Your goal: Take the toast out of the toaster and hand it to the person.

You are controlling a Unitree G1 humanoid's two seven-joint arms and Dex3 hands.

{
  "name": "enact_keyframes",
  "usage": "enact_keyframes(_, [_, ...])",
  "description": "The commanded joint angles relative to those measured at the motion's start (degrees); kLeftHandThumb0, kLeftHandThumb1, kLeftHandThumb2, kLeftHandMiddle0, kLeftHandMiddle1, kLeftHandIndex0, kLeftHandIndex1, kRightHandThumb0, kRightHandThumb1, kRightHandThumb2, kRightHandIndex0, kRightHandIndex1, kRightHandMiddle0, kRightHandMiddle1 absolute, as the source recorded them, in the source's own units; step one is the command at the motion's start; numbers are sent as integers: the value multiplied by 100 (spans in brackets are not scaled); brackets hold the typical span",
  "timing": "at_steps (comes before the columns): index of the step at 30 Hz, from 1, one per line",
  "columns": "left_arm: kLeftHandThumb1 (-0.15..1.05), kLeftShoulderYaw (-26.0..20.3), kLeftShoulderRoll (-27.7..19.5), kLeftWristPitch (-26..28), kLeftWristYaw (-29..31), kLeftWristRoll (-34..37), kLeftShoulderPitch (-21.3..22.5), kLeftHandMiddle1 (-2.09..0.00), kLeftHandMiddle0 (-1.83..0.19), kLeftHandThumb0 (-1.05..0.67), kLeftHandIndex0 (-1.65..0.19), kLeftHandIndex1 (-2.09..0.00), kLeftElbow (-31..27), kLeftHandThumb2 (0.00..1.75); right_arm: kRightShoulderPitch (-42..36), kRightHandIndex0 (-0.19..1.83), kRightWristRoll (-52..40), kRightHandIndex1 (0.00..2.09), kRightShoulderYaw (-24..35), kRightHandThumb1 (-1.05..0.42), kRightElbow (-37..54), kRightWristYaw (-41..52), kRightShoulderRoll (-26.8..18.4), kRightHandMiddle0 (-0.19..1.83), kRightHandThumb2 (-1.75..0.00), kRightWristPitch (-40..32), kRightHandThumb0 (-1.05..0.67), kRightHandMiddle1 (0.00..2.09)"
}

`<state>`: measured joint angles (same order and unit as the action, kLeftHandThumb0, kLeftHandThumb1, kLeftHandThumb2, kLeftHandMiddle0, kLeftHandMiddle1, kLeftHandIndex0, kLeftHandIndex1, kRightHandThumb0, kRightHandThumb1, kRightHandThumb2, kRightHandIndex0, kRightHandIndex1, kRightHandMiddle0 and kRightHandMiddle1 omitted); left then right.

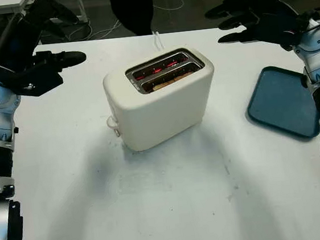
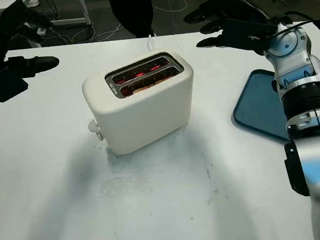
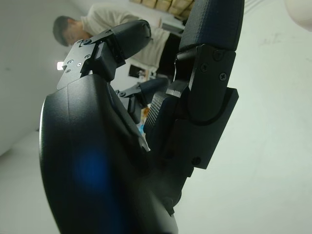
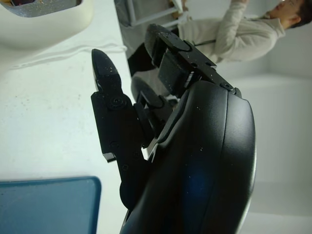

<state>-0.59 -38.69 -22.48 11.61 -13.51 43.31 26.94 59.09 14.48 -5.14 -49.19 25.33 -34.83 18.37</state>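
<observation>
While the toaster (image 1: 160, 97) is sitting mid-table with its slots facing up, both hands are hovering off to either side of it, holding nothing. Left hand (image 1: 43, 66) is raised above the table's far left; its fingers are extended rather than curled, one pointing toward the toaster. Right hand (image 2: 236, 23) is raised above the far right, fingers likewise stretched out and empty, well apart from the toaster.

Toast (image 1: 166, 81): a pale brown edge is showing in the near slot, sunk low, barely at the slot's lip. Red glow is visible in the far slot, so the elements are probably on. Judgement: the toast is not popped up enough for an easy pinch; the lever (image 1: 112, 124) on the toaster's near-left end may need working first.

Blue tray (image 1: 284, 102) is lying flat on the table to the right, below the right forearm, with nothing on it. Likely a set-down spot, though the task asks for a handover instead.

A person (image 4: 243, 29) in a light top is showing in both wrist views, beyond the table's far edge; a dark figure is also standing at the far edge in the head views, behind the toaster. That puts the receiver across the table, so the handover direction is forward.

Stage, as judged: the grasp is not yet begun. The hands seem to be flanking the toaster so either one can reach in. Risks: hot slot walls, thin toast edge, toaster sliding on the smooth table (image 1: 169, 210) if pushed sideways.
</observation>
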Motion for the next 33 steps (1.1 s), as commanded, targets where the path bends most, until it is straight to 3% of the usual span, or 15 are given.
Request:
enact_keyframes(1, [92, -67, 32, 68, 25, 62, -77, -134, -30, -96, -20, -124, -108, 8, -14, 79, -23, 2, 6, -89, 55, 16, -48, 69, 0, -44, -35, 0])
enact_keyframes(33, [90, -240, 57, 592, 109, 142, -531, -123, -38, -84, -28, -109, -852, 0, -182, 77, -296, 0, 159, -89, -12, 65, 36, 69, 0, -12, -36, 0])
